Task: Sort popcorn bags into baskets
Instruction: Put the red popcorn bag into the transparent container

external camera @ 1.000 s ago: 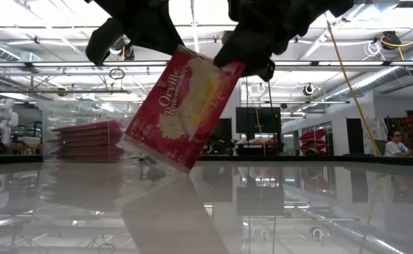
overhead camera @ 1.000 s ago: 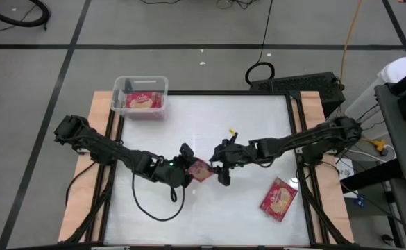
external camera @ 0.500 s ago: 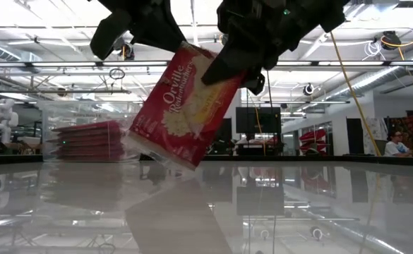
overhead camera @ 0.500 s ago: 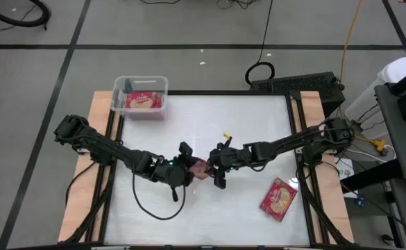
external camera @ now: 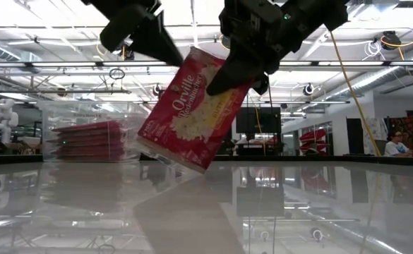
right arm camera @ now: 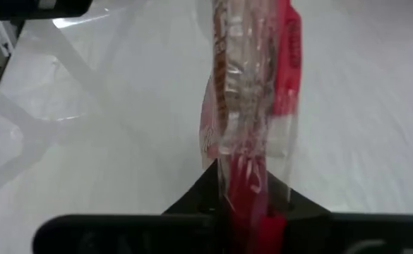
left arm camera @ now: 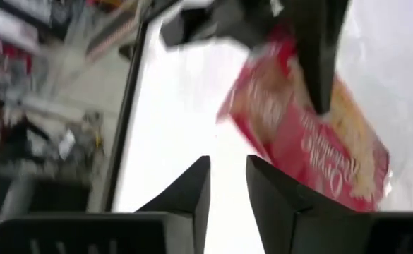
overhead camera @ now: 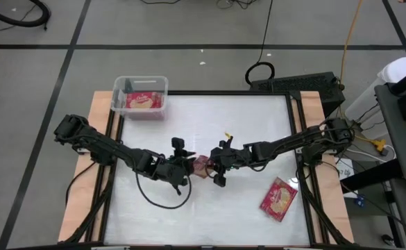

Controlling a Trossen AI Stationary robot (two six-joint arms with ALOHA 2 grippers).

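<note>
Packet (external camera: 190,109) hangs tilted mid-desk, pinched by right claw (external camera: 229,73); left claw (overhead camera: 187,167) open beside it, basket (overhead camera: 141,96) far-left.

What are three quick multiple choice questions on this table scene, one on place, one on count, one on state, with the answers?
1. Where does the clear basket stand?
A. far left corner of the table
B. near right corner
C. table centre

2. How many popcorn bags lie flat on the bare table?
A. none
B. one
C. three

3. Which claw grips the raised popcorn bag?
A. the left claw
B. the right claw
C. neither

Answers:
1. A: the high view shows it at the table's far left corner.
2. B: one loose bag lies near the right edge.
3. B: the right claw pinches the bag's edge, while the left claw stands right beside the bag with a gap between its fingers.
</note>
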